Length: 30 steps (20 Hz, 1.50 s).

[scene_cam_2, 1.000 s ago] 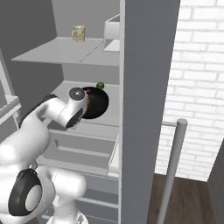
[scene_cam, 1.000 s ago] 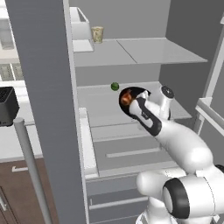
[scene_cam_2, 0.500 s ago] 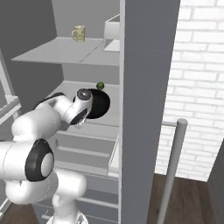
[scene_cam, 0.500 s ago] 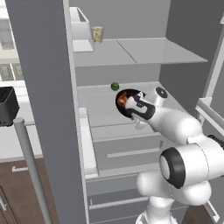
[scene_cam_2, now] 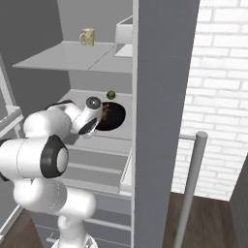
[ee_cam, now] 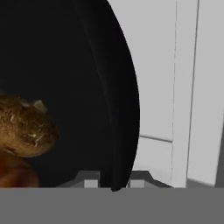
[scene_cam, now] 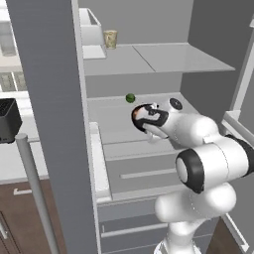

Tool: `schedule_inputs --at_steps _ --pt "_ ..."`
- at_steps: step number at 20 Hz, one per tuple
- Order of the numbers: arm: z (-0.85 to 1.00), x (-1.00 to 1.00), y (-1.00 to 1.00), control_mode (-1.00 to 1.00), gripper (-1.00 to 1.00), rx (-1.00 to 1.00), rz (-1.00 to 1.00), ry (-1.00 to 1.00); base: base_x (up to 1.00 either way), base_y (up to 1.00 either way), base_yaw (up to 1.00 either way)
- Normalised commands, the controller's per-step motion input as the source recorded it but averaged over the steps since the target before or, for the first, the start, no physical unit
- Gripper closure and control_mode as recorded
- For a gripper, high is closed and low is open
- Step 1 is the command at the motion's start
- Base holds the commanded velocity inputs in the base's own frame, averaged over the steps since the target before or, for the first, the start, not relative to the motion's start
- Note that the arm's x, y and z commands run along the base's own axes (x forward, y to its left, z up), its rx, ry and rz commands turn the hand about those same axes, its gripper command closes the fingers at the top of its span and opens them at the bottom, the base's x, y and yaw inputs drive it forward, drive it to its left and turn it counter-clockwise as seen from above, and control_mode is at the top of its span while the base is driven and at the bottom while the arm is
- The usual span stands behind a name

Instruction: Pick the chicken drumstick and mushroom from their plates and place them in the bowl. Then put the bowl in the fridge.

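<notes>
The bowl (scene_cam_2: 112, 116) sits on a fridge (scene_cam: 163, 59) shelf with the mushroom (ee_cam: 24, 127) and the chicken drumstick (ee_cam: 15, 174) inside it — so the job looks almost finished. The gripper (ee_cam: 113, 183) pinches the bowl's rim between its tips — letting go is what's left.

The white arm bent at its dark elbow and reached forward, wrist level. Its hand (ee_cam: 113, 183) pointed ahead, the two dark fingertips close together, pinched on a thin black rim standing between them.
</notes>
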Motion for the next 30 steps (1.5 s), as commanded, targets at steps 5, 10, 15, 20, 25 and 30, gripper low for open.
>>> schedule_inputs --at_steps 5,10,15,20,25,30 --pt "-0.2 0.21 0.14 -1.0 -1.0 -0.01 0.0 0.0 0.0 0.0 0.0" --pt "-0.04 -0.1 0.0 -1.0 -1.0 0.0 0.0 -0.11 0.0 0.0 0.0" --pt "0.03 -0.79 0.0 -1.0 -1.0 0.0 0.0 -0.36 0.0 0.0 0.0" --pt "0.4 -0.91 0.01 -1.0 -1.0 0.0 0.0 -0.25 0.0 0.0 0.0" --pt "1.0 -0.98 -0.01 -1.0 -1.0 0.0 -0.01 -0.03 0.0 0.0 0.0" --pt "1.0 -1.0 -0.03 -1.0 -1.0 0.0 -0.06 0.14 0.0 0.0 0.0"
